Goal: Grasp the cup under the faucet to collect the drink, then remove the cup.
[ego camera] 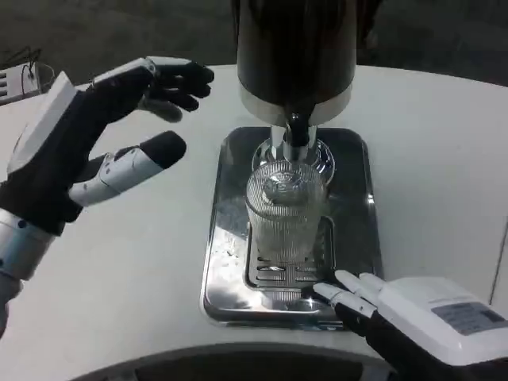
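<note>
One ribbed clear cup (284, 213) stands upright on the grate of one steel drip tray (359, 214), directly under the single black faucet (296, 129) of one dark dispenser (295, 55) on the white surface (135, 270). The left robot hand (95, 147) hovers left of the tray, fingers spread, holding nothing. The right robot hand (413, 313) hovers over the tray's near edge, empty.

Dim, soft-focus, glare on steel tray (357, 238)

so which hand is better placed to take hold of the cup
Probably the right hand: it is open, held close to the ribbed clear glass cup under the black faucet. The left hand is higher up, to the left of the steel tray.
</note>
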`<state>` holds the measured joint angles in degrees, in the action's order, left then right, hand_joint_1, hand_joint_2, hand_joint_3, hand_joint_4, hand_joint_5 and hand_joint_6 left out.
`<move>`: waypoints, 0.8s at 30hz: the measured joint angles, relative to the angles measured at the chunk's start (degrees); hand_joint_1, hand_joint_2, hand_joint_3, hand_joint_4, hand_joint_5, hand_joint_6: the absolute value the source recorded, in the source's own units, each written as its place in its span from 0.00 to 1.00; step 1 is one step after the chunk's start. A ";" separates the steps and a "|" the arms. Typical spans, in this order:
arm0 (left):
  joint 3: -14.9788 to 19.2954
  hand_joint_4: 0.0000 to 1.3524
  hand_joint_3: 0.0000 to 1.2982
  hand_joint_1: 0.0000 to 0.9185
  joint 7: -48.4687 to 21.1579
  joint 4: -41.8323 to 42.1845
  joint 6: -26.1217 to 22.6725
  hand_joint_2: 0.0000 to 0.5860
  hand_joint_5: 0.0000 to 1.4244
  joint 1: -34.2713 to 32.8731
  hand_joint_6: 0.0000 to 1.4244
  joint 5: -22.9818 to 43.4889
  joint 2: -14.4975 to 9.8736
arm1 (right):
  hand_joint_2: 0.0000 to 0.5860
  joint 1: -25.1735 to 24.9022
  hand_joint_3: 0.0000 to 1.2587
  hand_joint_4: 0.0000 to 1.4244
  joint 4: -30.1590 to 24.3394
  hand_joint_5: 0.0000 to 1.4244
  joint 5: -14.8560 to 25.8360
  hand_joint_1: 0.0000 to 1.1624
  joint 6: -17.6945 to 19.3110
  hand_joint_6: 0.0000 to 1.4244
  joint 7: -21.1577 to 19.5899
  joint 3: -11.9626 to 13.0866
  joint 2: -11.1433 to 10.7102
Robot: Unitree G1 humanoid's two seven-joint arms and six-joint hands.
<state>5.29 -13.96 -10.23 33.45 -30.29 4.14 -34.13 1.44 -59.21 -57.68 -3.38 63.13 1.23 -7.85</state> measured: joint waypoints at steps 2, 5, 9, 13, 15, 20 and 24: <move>0.32 0.26 0.27 0.05 -2.03 0.57 -1.03 0.10 0.29 -1.06 0.31 1.50 0.00 | 0.73 -0.09 0.08 0.00 0.00 0.01 -0.57 0.54 0.00 0.05 0.00 -0.31 0.24; 0.34 0.24 0.24 0.05 -5.99 0.97 -3.99 0.10 0.27 -3.92 0.29 4.57 0.16 | 0.73 -0.22 0.08 0.00 0.00 0.01 -1.37 0.54 0.10 0.05 0.01 -0.88 0.57; -0.08 0.20 0.21 0.04 -9.31 1.19 -6.95 0.11 0.24 -7.55 0.27 5.92 1.34 | 0.73 -0.29 0.08 0.00 0.00 0.01 -1.65 0.54 0.51 0.05 0.02 -1.24 0.95; -1.95 0.18 0.20 0.02 -12.76 1.08 -9.75 0.10 0.24 -10.84 0.26 6.39 2.30 | 0.73 -0.27 0.08 0.00 0.00 0.01 -1.69 0.54 1.17 0.05 0.05 -1.11 1.45; -2.99 0.18 0.20 0.02 -14.68 0.14 -10.85 0.10 0.23 -12.59 0.26 6.37 2.85 | 0.73 -0.20 0.08 0.00 0.00 0.01 -1.69 0.54 1.77 0.05 0.05 -0.87 2.02; -5.07 0.19 0.20 0.02 -17.85 -3.25 -12.10 0.10 0.24 -15.68 0.26 5.49 4.26 | 0.73 0.07 0.08 0.00 0.00 0.01 -1.68 0.54 3.62 0.05 0.05 0.10 3.37; -6.28 0.20 0.20 0.02 -19.29 -6.48 -12.18 0.10 0.25 -17.25 0.26 4.19 5.90 | 0.74 0.70 0.08 0.00 0.00 0.01 -1.57 0.54 5.18 0.05 0.05 1.05 4.70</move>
<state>-0.99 -33.25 -16.71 21.27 -47.54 8.33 -28.23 2.14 -59.21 -59.26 1.79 63.19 2.28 -3.16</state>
